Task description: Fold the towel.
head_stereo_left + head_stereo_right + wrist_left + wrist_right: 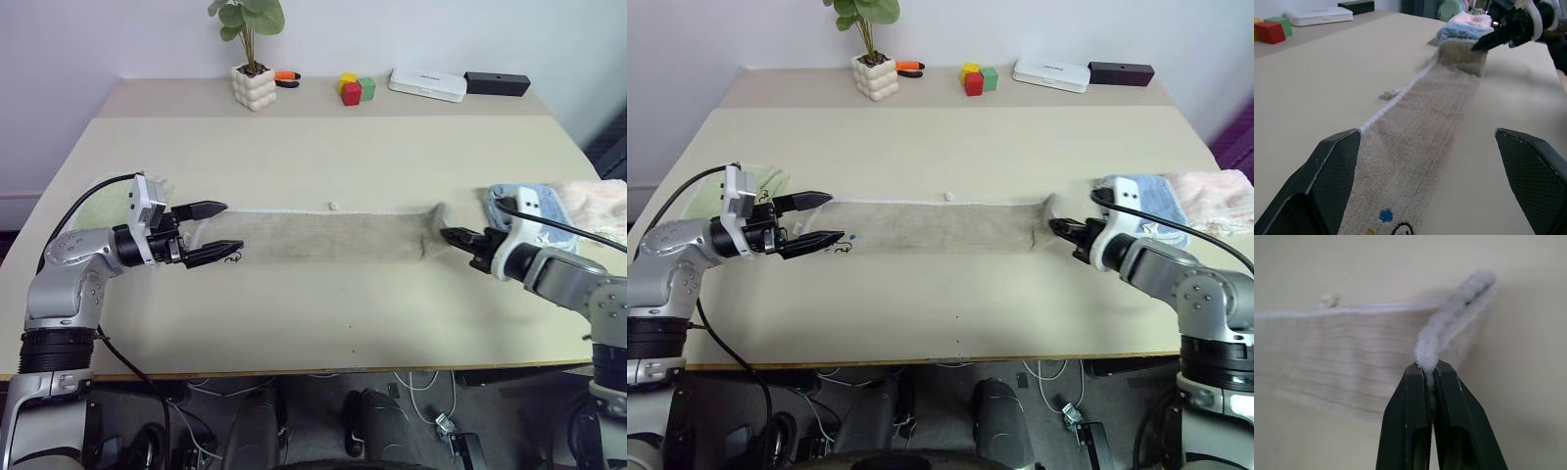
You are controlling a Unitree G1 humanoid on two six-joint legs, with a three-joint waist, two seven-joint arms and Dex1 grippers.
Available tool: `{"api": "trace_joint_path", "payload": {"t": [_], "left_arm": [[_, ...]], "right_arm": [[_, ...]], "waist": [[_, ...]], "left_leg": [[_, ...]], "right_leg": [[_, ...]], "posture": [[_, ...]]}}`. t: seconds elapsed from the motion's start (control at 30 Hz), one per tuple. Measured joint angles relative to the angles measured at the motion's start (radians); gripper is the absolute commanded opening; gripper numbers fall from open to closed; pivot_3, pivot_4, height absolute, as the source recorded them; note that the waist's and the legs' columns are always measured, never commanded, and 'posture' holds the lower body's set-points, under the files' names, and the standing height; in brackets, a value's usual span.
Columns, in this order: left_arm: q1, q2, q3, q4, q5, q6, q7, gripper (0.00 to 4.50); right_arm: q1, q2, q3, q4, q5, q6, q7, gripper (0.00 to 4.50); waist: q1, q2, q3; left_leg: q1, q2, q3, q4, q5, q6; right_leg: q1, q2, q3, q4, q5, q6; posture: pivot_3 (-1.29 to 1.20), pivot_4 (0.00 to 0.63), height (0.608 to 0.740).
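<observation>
I see the beige towel (328, 237) stretched along the tan table (323, 157); right gripper (1429, 374) jaws pinch its raised end, left gripper (217, 233) jaws gape wide.

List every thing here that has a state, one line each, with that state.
towel: folded into a long strip flat on the table, its right end lifted.
right gripper: shut on the towel's right end.
left gripper: open, level over the towel's left end, holding nothing.
blue towel: folded, lying by the right arm.
pink towel: folded, beside the blue one.
</observation>
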Motion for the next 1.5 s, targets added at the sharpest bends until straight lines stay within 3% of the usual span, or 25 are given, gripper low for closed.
{"api": "trace_joint_path", "payload": {"t": [0.17,0.5,0.87,1.27,1.4,1.5], "left_arm": [[0.007,0.000,0.005,-0.006,-0.001,0.000,0.013,4.50],[0.060,0.001,0.033,-0.070,-0.022,0.019,0.049,4.50],[0.125,0.011,0.047,-0.144,-0.047,0.047,0.085,4.50],[0.139,0.026,0.052,-0.155,-0.066,0.049,0.100,4.50],[0.139,0.026,0.052,-0.155,-0.066,0.049,0.101,4.50],[0.139,0.026,0.052,-0.155,-0.066,0.048,0.101,4.50]], "right_arm": [[-0.122,0.071,0.103,-0.054,-0.046,0.000,0.035,0.02],[-0.193,0.212,0.323,-0.008,-0.156,-0.002,0.186,0.02],[-0.264,0.397,0.368,0.131,-0.291,-0.054,0.224,0.02],[-0.254,0.427,0.454,0.144,-0.454,-0.141,0.293,0.02],[-0.250,0.461,0.449,0.144,-0.461,-0.131,0.296,1.33],[-0.249,0.470,0.449,0.144,-0.467,-0.125,0.294,2.85]], "waist": [[0.004,0.000,0.000],[0.003,0.000,0.000],[-0.004,0.000,0.000],[-0.018,0.000,0.000],[-0.017,0.000,0.000],[-0.016,0.000,0.000]], "left_leg": [[-0.003,0.000,0.000,0.000,0.000,0.000],[-0.006,0.000,0.000,0.002,0.000,0.000],[-0.006,0.000,0.001,0.002,0.001,-0.001],[-0.006,0.000,0.001,0.002,0.001,-0.002],[-0.006,0.000,0.002,0.002,0.001,-0.002],[-0.006,0.000,0.002,0.002,0.001,-0.002]], "right_leg": [[-0.002,0.000,0.000,0.000,0.000,0.000],[-0.003,0.000,0.000,0.000,0.001,0.001],[-0.004,0.001,-0.001,0.002,0.001,0.001],[-0.004,0.001,-0.001,0.002,0.001,0.001],[-0.004,0.001,-0.001,0.002,0.001,0.001],[-0.004,0.001,-0.001,0.002,0.001,0.001]], "posture": [[0.00,0.150,0.740],[0.00,0.150,0.740],[0.00,0.150,0.740],[0.00,0.150,0.740],[0.00,0.150,0.740],[0.00,0.150,0.740]]}}
